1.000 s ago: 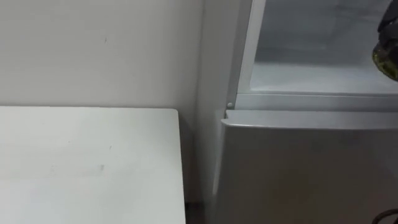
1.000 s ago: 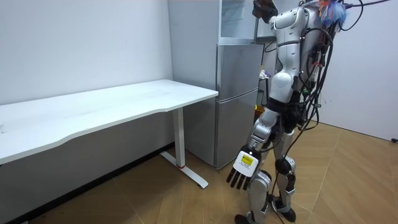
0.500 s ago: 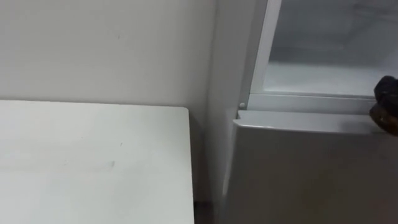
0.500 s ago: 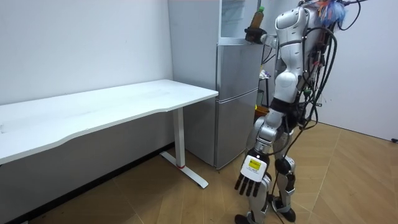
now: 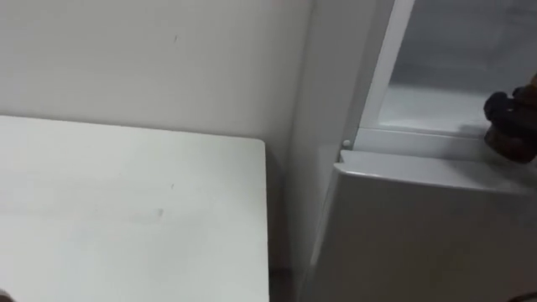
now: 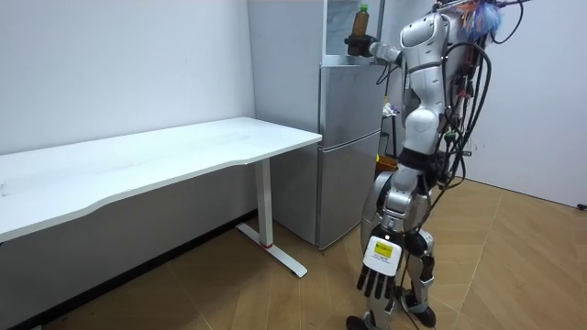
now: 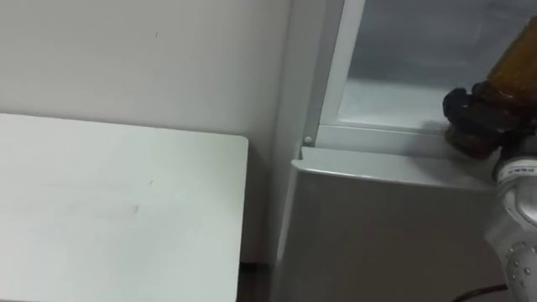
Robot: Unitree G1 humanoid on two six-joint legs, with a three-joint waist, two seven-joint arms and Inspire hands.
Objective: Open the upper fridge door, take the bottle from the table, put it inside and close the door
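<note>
bottle [image 7: 513,59] of amber colour, with a green cap in the room view, stands upright in the right hand [image 7: 474,126], whose dark fingers [image 7: 460,107] are curled round its lower part. just beyond the fingers lies the pale floor of the fridge's open upper compartment [image 7: 394,94], and the hand sits at that floor's front edge; whether the bottle's base rests on it cannot be told. directly below the fingers is the shut grey lower door [image 7: 377,226]. off to the left of the hand, past the fridge's side wall, the white table [image 7: 117,210] stands against the pale wall [image 7: 143,59]. in the room view the robot stands upright close in front of the fridge [image 6: 348,147], right arm raised to the compartment, while the left hand [image 6: 379,270] hangs low beside its leg, well below the bottle, fingers straight and loose.
</note>
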